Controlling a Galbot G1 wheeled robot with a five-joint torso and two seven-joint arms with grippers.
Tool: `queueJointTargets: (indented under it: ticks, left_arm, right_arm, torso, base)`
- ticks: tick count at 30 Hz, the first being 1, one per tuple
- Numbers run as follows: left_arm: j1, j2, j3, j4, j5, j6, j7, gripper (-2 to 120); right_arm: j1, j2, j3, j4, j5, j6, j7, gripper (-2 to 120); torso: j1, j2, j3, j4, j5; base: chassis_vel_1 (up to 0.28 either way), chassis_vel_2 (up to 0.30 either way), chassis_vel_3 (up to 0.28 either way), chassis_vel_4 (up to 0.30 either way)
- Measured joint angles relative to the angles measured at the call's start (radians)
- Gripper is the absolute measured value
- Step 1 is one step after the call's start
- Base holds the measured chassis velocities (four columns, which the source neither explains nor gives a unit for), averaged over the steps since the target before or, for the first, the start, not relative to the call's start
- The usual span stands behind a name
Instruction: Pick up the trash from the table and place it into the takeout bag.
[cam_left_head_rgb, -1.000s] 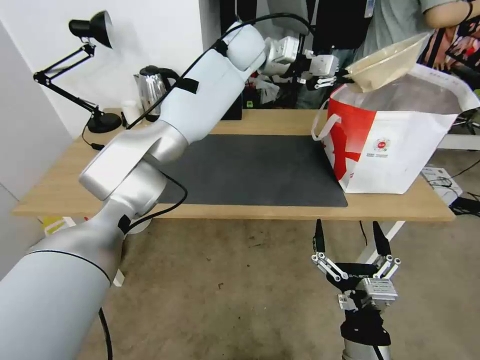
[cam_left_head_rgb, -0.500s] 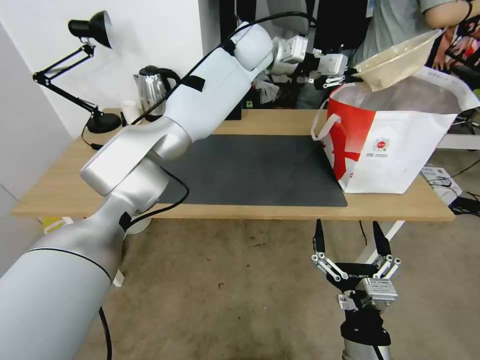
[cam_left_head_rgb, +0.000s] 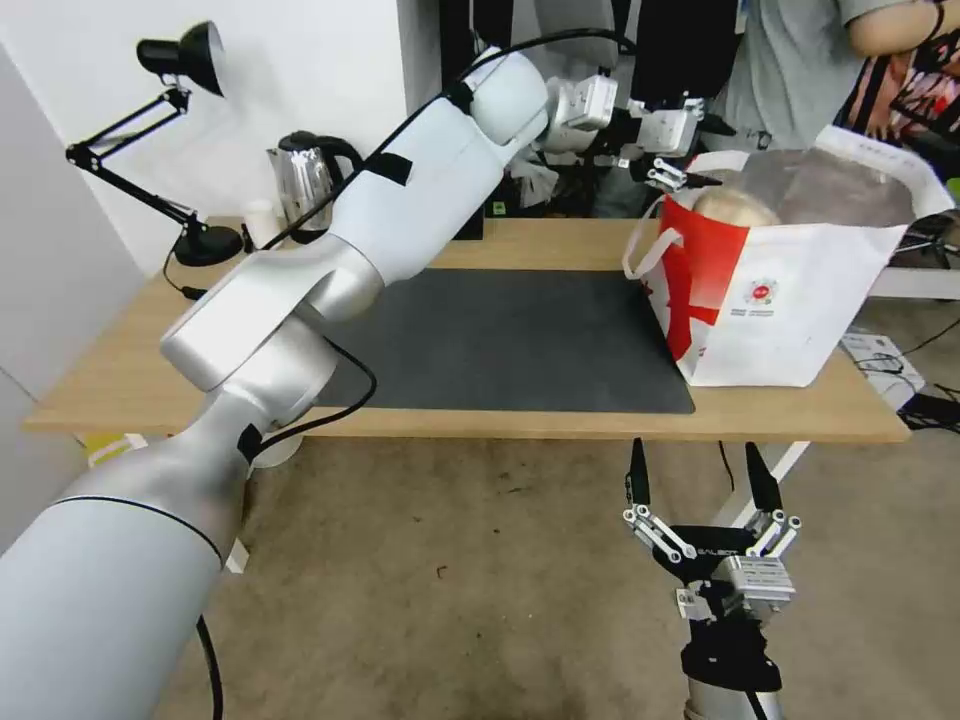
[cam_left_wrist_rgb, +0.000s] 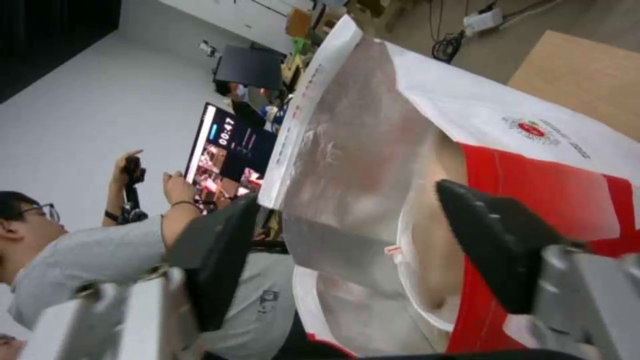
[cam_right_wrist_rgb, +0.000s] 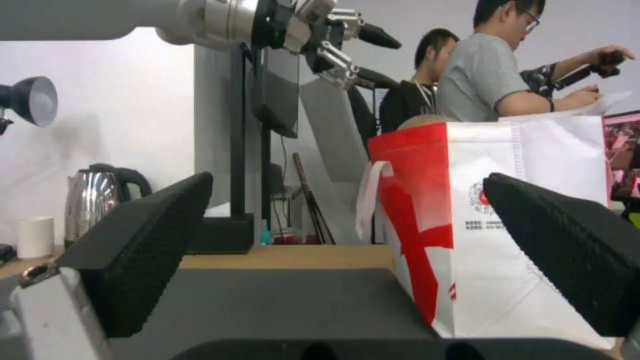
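We read the scene from the left of the head view across. At about 10 o'clock a steel kettle (cam_left_head_rgb: 303, 177) stands on the light-wood table (cam_left_head_rgb: 120, 385), and the dark grey mat (cam_left_head_rgb: 510, 340) lies bare. The left arm reaches over to 1 o'clock, where the left gripper (cam_left_head_rgb: 698, 152) hangs just above the near rim of the takeout bag (cam_left_head_rgb: 800, 310), jaws spread with nothing between them; the left wrist view looks past them down onto the silvery lining (cam_left_wrist_rgb: 347, 165). A beige bowl (cam_left_head_rgb: 735, 208) sits tipped inside the bag's mouth, its rounded side showing above the red panel. We judge this the release step, with the bowl dropped in. The next move likely calls for lifting the arm clear without snagging the loop handle (cam_left_head_rgb: 645, 250). At 5 o'clock the right gripper (cam_left_head_rgb: 700, 480) waits below the table edge, fingers apart, empty.
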Motion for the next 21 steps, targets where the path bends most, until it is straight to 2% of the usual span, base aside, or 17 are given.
queueJointTargets:
  ticks: [1,2,6,8,11,13,16,17,19,20,21]
  left_arm:
    - [0.001,0.007,-0.001,-0.007,0.0,0.0,0.001,79]
    - [0.001,0.007,-0.001,-0.007,0.0,0.0,0.001,79]
    - [0.013,0.046,-0.005,-0.042,-0.015,0.006,0.002,97]
    - [0.017,0.053,-0.008,-0.048,-0.019,0.008,0.002,99]
    - [0.036,0.108,-0.024,-0.111,-0.064,0.034,0.002,100]
    - [0.038,0.117,-0.026,-0.121,-0.073,0.039,0.002,100]
    - [0.052,0.19,-0.048,-0.203,-0.133,0.092,0.0,100]
    - [0.052,0.19,-0.048,-0.203,-0.133,0.092,0.0,100]
    - [0.081,0.286,-0.063,-0.311,-0.211,0.164,-0.026,100]
    - [0.093,0.313,-0.065,-0.343,-0.233,0.187,-0.04,100]
    - [0.093,0.313,-0.065,-0.343,-0.233,0.187,-0.04,100]
  right_arm:
    - [0.0,0.0,0.0,0.0,0.0,0.0,0.0,100]
    - [0.0,0.0,0.0,0.0,0.0,0.0,0.0,100]
    - [0.0,0.0,0.0,0.0,0.0,0.0,0.0,100]
    - [0.0,0.0,0.0,0.0,0.0,0.0,0.0,100]
    - [0.0,0.0,0.0,0.0,0.0,0.0,0.0,100]
    - [0.0,0.0,0.0,0.0,0.0,0.0,0.0,100]
    - [0.0,0.0,0.0,0.0,0.0,0.0,0.0,100]
    - [0.0,0.0,0.0,0.0,0.0,0.0,0.0,100]
    - [0.0,0.0,0.0,0.0,0.0,0.0,0.0,100]
    - [0.0,0.0,0.0,0.0,0.0,0.0,0.0,100]
    - [0.0,0.0,0.0,0.0,0.0,0.0,0.0,100]
  torso:
    - [0.0,0.0,0.0,0.0,0.0]
    - [0.0,0.0,0.0,0.0,0.0]
    - [0.0,0.0,0.0,0.0002,-0.0001]
    - [0.0,0.0,0.0,0.0003,-0.0002]
    - [0.0,0.0,0.0,-0.0002,-0.0001]
    - [0.0,0.0,0.0,-0.0001,-0.0002]
    - [0.0,0.0,0.0,0.0003,-0.0004]
    - [0.0,0.0,0.0,0.0003,-0.0004]
    - [0.0,0.0,0.0,0.0002,-0.0004]
    - [0.0,0.0,0.0,0.0002,-0.0005]
    - [0.0,0.0,0.0,0.0002,-0.0005]
  base:
    - [0.0,0.0,0.0,0.0]
    - [0.0,0.0,0.0,0.0]
    - [0.0,0.0,0.0,0.0]
    - [0.0,0.0,0.0,0.0]
    - [0.0,0.0,0.0,0.0]
    - [0.0,0.0,0.0,0.0]
    - [0.0,0.0,0.0,0.0]
    - [0.0,0.0,0.0,0.0]
    - [0.0,0.0,0.0,0.0]
    - [0.0,0.0,0.0,0.0]
    - [0.0,0.0,0.0,0.0]
